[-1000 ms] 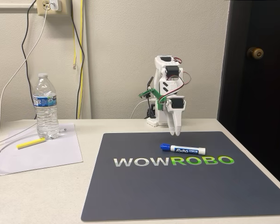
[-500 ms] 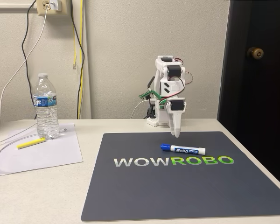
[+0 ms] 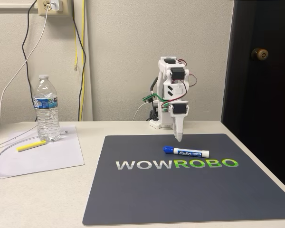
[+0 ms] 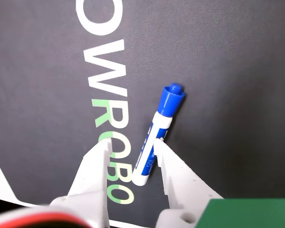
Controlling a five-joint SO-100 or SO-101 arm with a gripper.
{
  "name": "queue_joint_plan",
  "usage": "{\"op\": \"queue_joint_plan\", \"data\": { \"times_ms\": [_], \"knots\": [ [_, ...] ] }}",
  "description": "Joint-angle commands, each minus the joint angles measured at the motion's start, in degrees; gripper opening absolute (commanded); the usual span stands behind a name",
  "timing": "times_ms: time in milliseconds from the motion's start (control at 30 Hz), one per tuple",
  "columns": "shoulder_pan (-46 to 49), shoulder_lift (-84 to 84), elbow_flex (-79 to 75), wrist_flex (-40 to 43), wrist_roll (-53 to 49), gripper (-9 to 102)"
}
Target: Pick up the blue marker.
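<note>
The blue marker [image 3: 186, 152] lies flat on the dark mat [image 3: 147, 199], its blue cap pointing left in the fixed view. My gripper [image 3: 178, 138] hangs point-down just behind the marker and slightly above the mat, not touching it. In the wrist view the marker [image 4: 161, 124] runs diagonally, cap up and to the right. Its white tail end lies between my two white fingers [image 4: 96, 164], close to the right one. My gripper [image 4: 130, 142] is open with nothing held.
A water bottle [image 3: 46, 109] and a yellow highlighter [image 3: 31, 146] rest on white paper [image 3: 47, 159] at the left. Cables hang down the wall from an outlet. A dark door [image 3: 261, 71] stands at the right. The mat carries WOWROBO lettering [image 3: 176, 164].
The gripper has dipped a little lower toward the marker and turned at the wrist, so it looks narrower in the fixed view. The marker has not moved.
</note>
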Motion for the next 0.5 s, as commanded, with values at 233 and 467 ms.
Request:
{"op": "queue_joint_plan", "data": {
  "times_ms": [233,467],
  "knots": [
    [-0.5,-0.7,-2.4,0.0,1.9,21],
    [-0.5,-3.7,-2.4,0.4,4.7,28]
  ]
}}
